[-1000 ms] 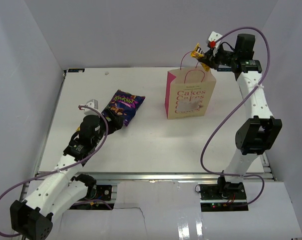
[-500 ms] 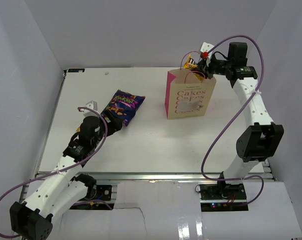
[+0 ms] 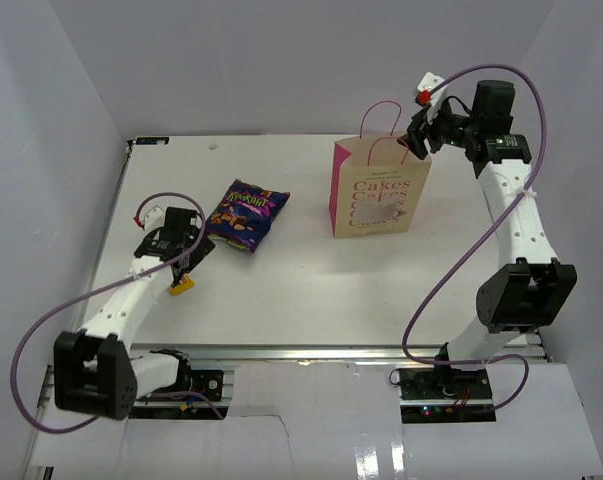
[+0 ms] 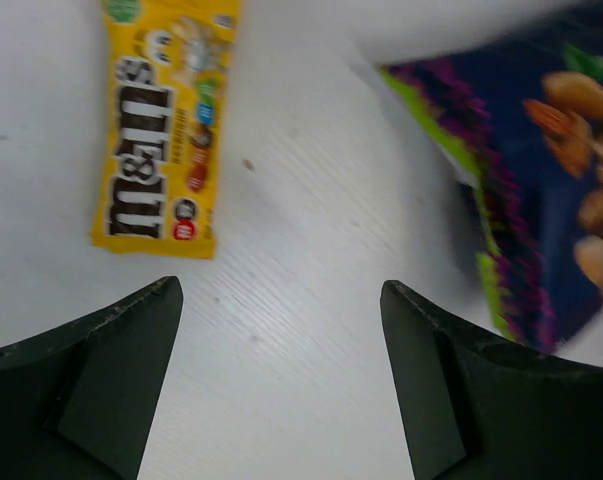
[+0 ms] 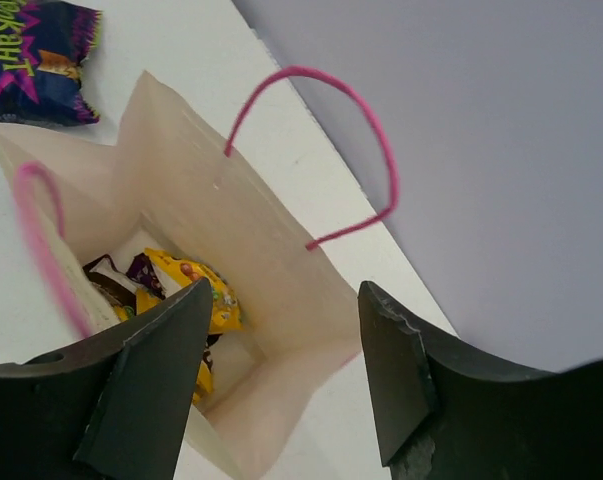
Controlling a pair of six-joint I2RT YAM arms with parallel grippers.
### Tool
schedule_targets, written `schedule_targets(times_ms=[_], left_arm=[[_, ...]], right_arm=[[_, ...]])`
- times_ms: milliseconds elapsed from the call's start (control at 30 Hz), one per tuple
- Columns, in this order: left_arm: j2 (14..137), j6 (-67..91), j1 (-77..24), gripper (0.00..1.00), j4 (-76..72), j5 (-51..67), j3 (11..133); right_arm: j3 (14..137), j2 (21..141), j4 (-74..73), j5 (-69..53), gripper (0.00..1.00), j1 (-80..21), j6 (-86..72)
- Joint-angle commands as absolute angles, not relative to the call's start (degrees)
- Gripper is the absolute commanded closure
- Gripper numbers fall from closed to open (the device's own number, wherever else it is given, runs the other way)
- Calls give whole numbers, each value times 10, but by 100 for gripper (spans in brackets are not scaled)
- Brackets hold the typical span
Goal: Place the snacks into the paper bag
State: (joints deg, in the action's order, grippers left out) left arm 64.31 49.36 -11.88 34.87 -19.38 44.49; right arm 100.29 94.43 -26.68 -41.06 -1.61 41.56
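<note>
The right tool (image 5: 284,300) is held open and empty above the paper bag (image 5: 181,170), where packets (image 5: 191,285) already lie; its pink handle (image 5: 366,140) could be snagged on withdrawal. The left tool (image 4: 279,300), also spread and empty, is poised over the desk (image 4: 301,230) between the yellow packet (image 4: 161,140) and the purple-blue bag (image 4: 541,190), either of which could be nudged aside by a misaimed descent.

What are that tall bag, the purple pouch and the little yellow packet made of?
The paper bag looks like matte tan kraft paper, creased at its folds. The purple snack bag seems to be plastic film, crinkled, with crimped ends. The yellow packet looks like a smooth printed wrapper, plastic or coated paper.
</note>
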Motion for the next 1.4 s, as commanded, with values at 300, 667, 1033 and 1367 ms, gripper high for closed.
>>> schedule_targets(times_ms=[300, 667, 1033, 1367], left_arm=[[940, 473, -22, 11, 460, -345, 560], [954, 394, 26, 72, 371, -251, 541], [747, 272, 19, 100, 185, 92, 572], [880, 160, -177, 100, -72, 397, 776]], right_arm=[[930, 856, -243, -352, 29, 84, 306], [805, 788, -243, -394, 29, 123, 299], [707, 749, -308, -475, 30, 141, 337], [583, 724, -317, -494, 32, 142, 365]])
